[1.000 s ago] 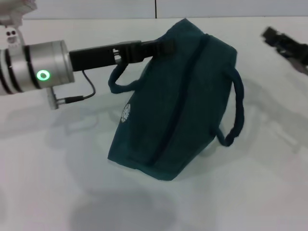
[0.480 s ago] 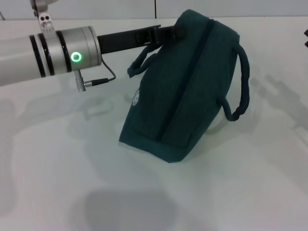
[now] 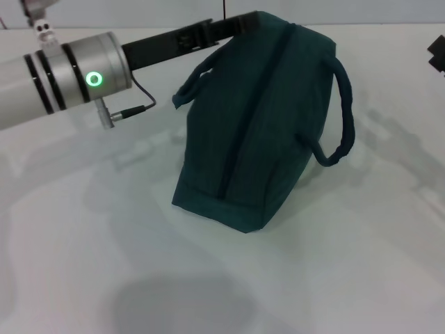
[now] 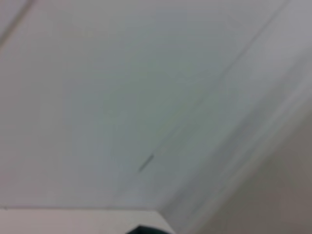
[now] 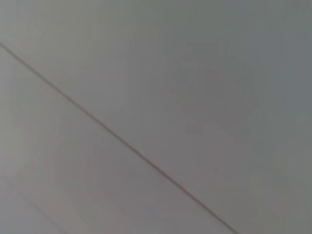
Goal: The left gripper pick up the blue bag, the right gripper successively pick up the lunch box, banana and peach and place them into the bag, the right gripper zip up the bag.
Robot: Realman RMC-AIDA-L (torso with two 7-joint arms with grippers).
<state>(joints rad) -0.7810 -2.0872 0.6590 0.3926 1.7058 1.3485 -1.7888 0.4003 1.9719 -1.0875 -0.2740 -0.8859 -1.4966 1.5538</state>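
Note:
The dark blue bag (image 3: 264, 118) rests tilted in the head view, its lower end touching the white table (image 3: 361, 271). A closed zip line runs along its length. My left gripper (image 3: 240, 25) reaches in from the left and is opening at the bag's top edge. One handle (image 3: 342, 111) loops on the right side, another (image 3: 189, 85) on the left. My right gripper (image 3: 438, 54) shows only as a dark piece at the right edge, well apart from the bag. The lunch box, banana and peach are out of view. Both wrist views show only blank pale surfaces.
The left arm's silver wrist with a green ring light (image 3: 93, 78) and a grey cable (image 3: 132, 108) crosses the upper left. The table's far edge meets a wall behind the bag.
The left arm has carried the bag's top toward the wall, and the bag's lower end has slid right. The right gripper has drawn back to the right edge.

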